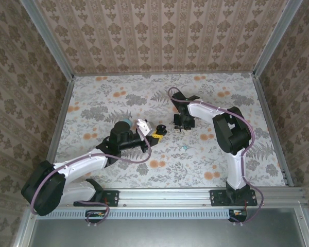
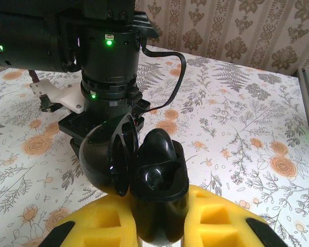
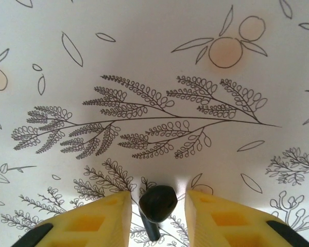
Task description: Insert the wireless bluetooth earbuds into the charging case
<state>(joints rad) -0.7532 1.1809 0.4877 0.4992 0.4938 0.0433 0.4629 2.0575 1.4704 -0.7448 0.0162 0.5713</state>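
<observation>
From above, the left gripper (image 1: 158,135) reaches across the floral-printed flat table (image 1: 118,98) with its 2 yellow foam pads shut on the charging case (image 1: 162,131), a small glossy black plastic clamshell that sticks out past the pad tips. The right gripper (image 1: 181,125) hangs near it, just beyond those tips, pointing down at the table. The case lies outside the right jaws and apart from them.

In the left wrist view, the charging case (image 2: 159,180) sits upright, squeezed between the 2 yellow pads (image 2: 100,224), which touch it on both sides. Its rounded lid (image 2: 110,154) is swung open towards the left pad. The base stands midway between the jaws, and a rounded black form rises from its hollow. Whether that form is an earbud I cannot tell. Ahead of the jaws, past the case, stands the black wrist of the right arm (image 2: 110,62), with green lights lit.

In the right wrist view, the right gripper (image 3: 157,216) has its jaws set narrow but not closed. A small black earbud (image 3: 158,201) with a short stem lies midway between the 2 yellow pads (image 3: 92,221), level with their tips, with a slim gap showing on either side of it
</observation>
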